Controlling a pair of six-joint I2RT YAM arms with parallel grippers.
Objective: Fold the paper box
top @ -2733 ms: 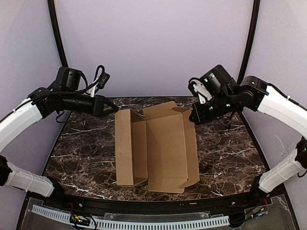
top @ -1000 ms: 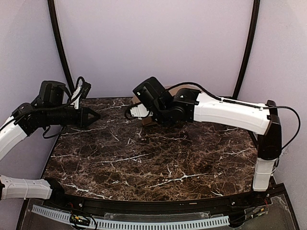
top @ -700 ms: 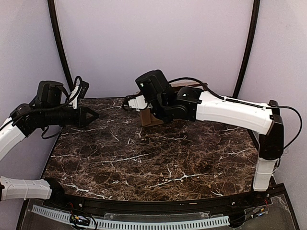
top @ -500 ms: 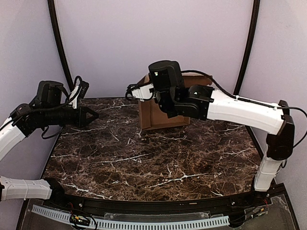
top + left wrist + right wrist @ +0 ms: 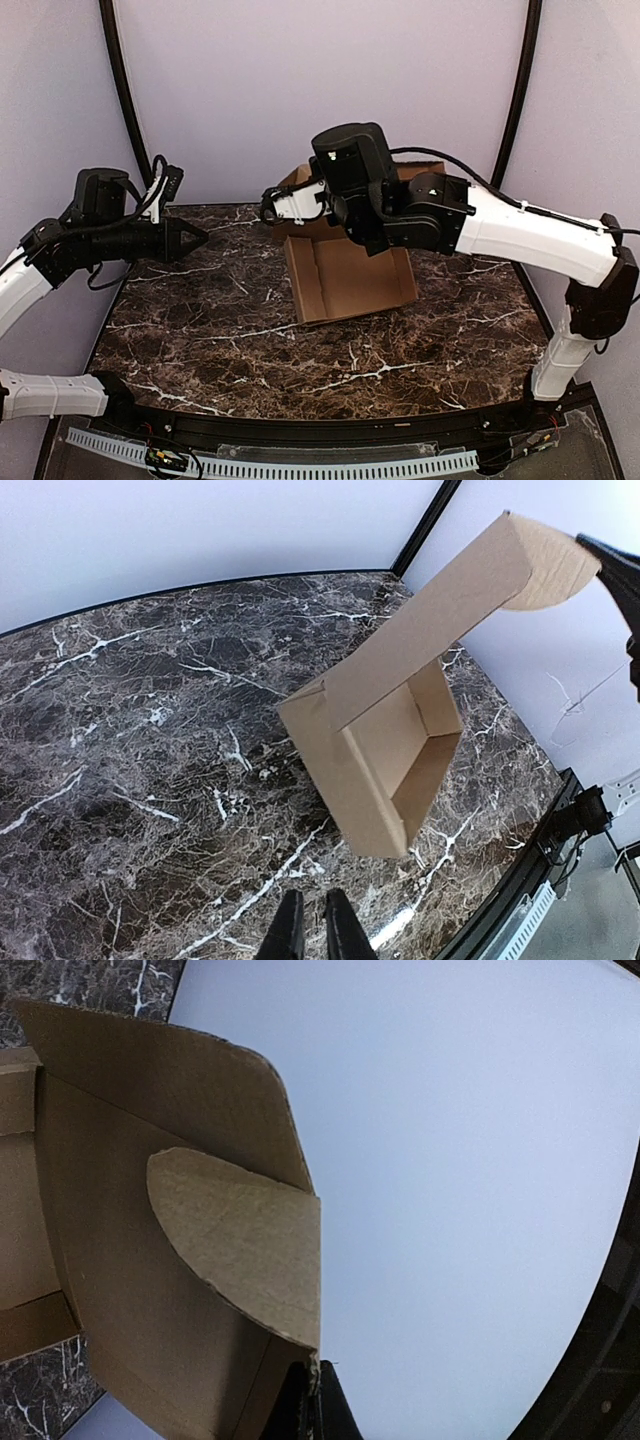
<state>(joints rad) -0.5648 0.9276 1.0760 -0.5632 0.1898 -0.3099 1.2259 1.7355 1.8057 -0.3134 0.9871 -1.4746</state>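
The paper box (image 5: 350,275) sits at the far middle of the worktop (image 5: 200,330), long axis running far to near, its raised lid pinched by the clenched right hand (image 5: 313,1385), while the left hand (image 5: 312,920), nearly clenched and empty, hangs well apart by the left edge.

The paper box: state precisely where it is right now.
In the top view the paper box is centre-rear over the table, its raised lid pinched by the right gripper.
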